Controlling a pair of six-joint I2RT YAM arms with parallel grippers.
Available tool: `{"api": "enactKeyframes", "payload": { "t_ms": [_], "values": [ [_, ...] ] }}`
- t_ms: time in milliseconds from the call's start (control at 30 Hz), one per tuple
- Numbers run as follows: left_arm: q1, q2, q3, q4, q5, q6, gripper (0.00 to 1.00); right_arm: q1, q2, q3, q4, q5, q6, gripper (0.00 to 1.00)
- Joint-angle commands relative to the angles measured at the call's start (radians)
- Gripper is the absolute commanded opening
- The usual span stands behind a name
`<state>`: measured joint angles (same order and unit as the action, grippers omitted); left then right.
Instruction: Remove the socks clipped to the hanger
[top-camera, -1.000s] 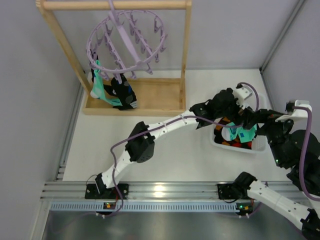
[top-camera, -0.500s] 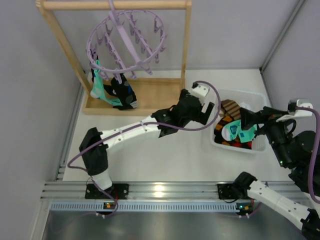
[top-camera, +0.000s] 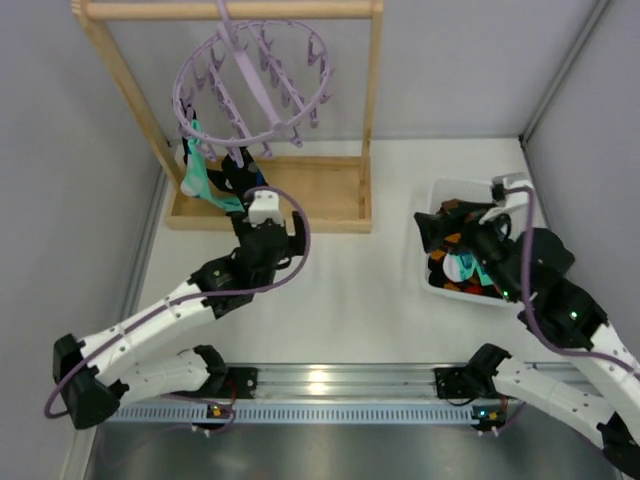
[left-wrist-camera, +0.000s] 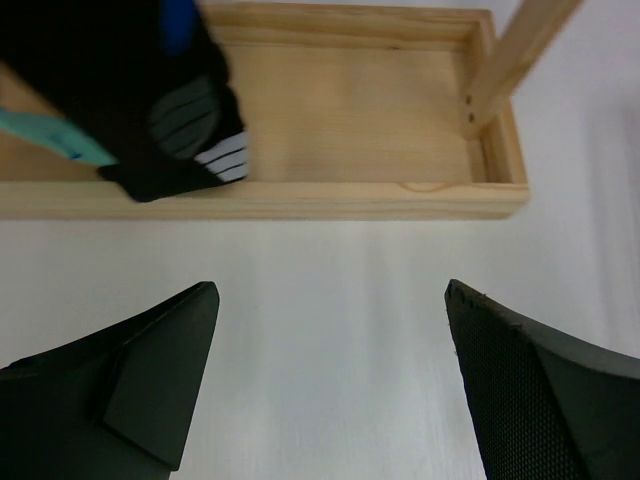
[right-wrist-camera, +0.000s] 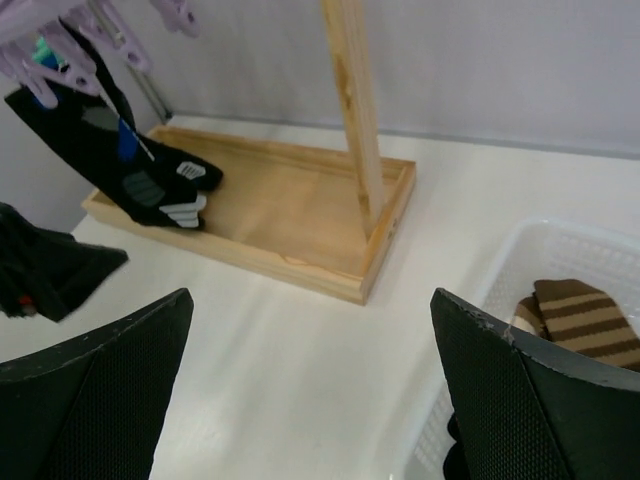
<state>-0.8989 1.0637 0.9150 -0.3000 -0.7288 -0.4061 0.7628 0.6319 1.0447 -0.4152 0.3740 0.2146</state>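
The lilac round hanger (top-camera: 250, 85) hangs from the wooden rack's top bar. A teal sock (top-camera: 200, 182) and a black sock (top-camera: 243, 180) are clipped to its near left side and dangle into the rack's base. My left gripper (top-camera: 260, 218) is open and empty, just in front of the base. In the left wrist view the left gripper (left-wrist-camera: 332, 290) faces the black sock (left-wrist-camera: 130, 100) and the teal sock (left-wrist-camera: 50, 135). My right gripper (top-camera: 428, 232) is open and empty over the basket's left edge. The right wrist view shows the right gripper (right-wrist-camera: 312, 300), the black sock (right-wrist-camera: 110, 150) and the hanger's pegs (right-wrist-camera: 60, 50).
The light wooden rack (top-camera: 300, 190) has a tray base and two uprights (right-wrist-camera: 355, 110). A white basket (top-camera: 444, 197) at the right holds removed socks, including a teal and white one (top-camera: 462, 266) and a brown striped one (right-wrist-camera: 585, 320). Grey walls close in on the left and right.
My left arm has swung left from the basket to the front of the rack base. My right arm has moved in over the basket, its gripper turned toward the rack.
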Motion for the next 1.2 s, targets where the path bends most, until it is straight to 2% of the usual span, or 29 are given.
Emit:
{"api": "enactKeyframes", "payload": {
  "t_ms": [0, 67, 100, 133, 167, 200, 267, 300, 333, 400, 433, 533, 600, 733, 967, 1033, 1067, 1100, 1133, 1167],
  "values": [
    [0.069, -0.163, -0.103, -0.039, -0.104, -0.097, 0.98, -0.007, 0.094, -0.067, 0.133, -0.138, 0.023, 0.98],
    [0.109, -0.188, -0.199, 0.06, -0.074, -0.058, 0.98, -0.007, 0.121, -0.095, 0.211, -0.191, 0.022, 0.98],
    [0.173, -0.192, -0.235, 0.115, -0.023, -0.033, 0.98, -0.007, 0.129, -0.115, 0.237, -0.245, 0.019, 0.98],
    [0.217, -0.189, -0.275, 0.201, 0.038, 0.011, 0.98, -0.007, 0.146, -0.121, 0.269, -0.268, 0.019, 0.98],
    [0.262, -0.182, -0.359, 0.373, 0.122, 0.024, 0.98, -0.005, 0.155, -0.124, 0.277, -0.303, 0.019, 0.98],
    [0.366, -0.147, -0.392, 0.453, 0.263, 0.03, 0.98, -0.006, 0.163, -0.124, 0.282, -0.314, 0.019, 0.98],
    [0.467, -0.101, -0.442, 0.554, 0.368, 0.047, 0.98, -0.007, 0.18, -0.124, 0.279, -0.336, 0.017, 0.98],
    [0.527, -0.064, -0.467, 0.725, 0.409, 0.077, 0.98, -0.007, 0.18, -0.126, 0.276, -0.342, 0.008, 0.98],
    [0.544, -0.051, -0.494, 0.816, 0.44, 0.152, 0.98, -0.007, 0.173, -0.129, 0.27, -0.345, 0.002, 0.98],
    [0.583, -0.013, -0.579, 1.075, 0.535, 0.194, 0.98, -0.007, 0.164, -0.143, 0.26, -0.348, -0.015, 0.98],
    [0.603, 0.002, -0.59, 1.134, 0.572, 0.211, 0.98, -0.007, 0.152, -0.147, 0.259, -0.346, -0.02, 0.98],
    [0.67, 0.102, -0.604, 1.272, 0.65, 0.256, 0.98, -0.007, 0.135, -0.156, 0.247, -0.354, -0.037, 0.98],
    [0.708, 0.172, -0.582, 1.308, 0.693, 0.259, 0.98, -0.007, 0.127, -0.158, 0.243, -0.365, -0.046, 0.98],
    [0.716, 0.254, -0.53, 1.394, 0.792, 0.305, 0.98, -0.007, 0.115, -0.163, 0.248, -0.395, -0.055, 0.98],
    [0.716, 0.367, -0.441, 1.429, 0.836, 0.357, 0.98, -0.006, 0.117, -0.17, 0.266, -0.428, -0.058, 0.97],
    [0.716, 0.384, -0.427, 1.428, 0.848, 0.352, 0.81, -0.007, 0.127, -0.166, 0.263, -0.429, -0.058, 0.97],
    [0.716, 0.393, -0.427, 1.429, 0.858, 0.343, 0.69, -0.007, 0.13, -0.164, 0.263, -0.428, -0.061, 0.97],
    [0.716, 0.394, -0.429, 1.429, 0.85, 0.316, 0.44, -0.005, 0.132, -0.163, 0.262, -0.426, -0.06, 0.97],
    [0.713, 0.394, -0.433, 1.429, 0.835, 0.297, 0.14, -0.006, 0.134, -0.164, 0.265, -0.423, -0.058, 0.97],
    [0.713, 0.383, -0.442, 1.429, 0.819, 0.282, 0.1, -0.008, 0.132, -0.166, 0.272, -0.422, -0.057, 0.97]
  ]
}}
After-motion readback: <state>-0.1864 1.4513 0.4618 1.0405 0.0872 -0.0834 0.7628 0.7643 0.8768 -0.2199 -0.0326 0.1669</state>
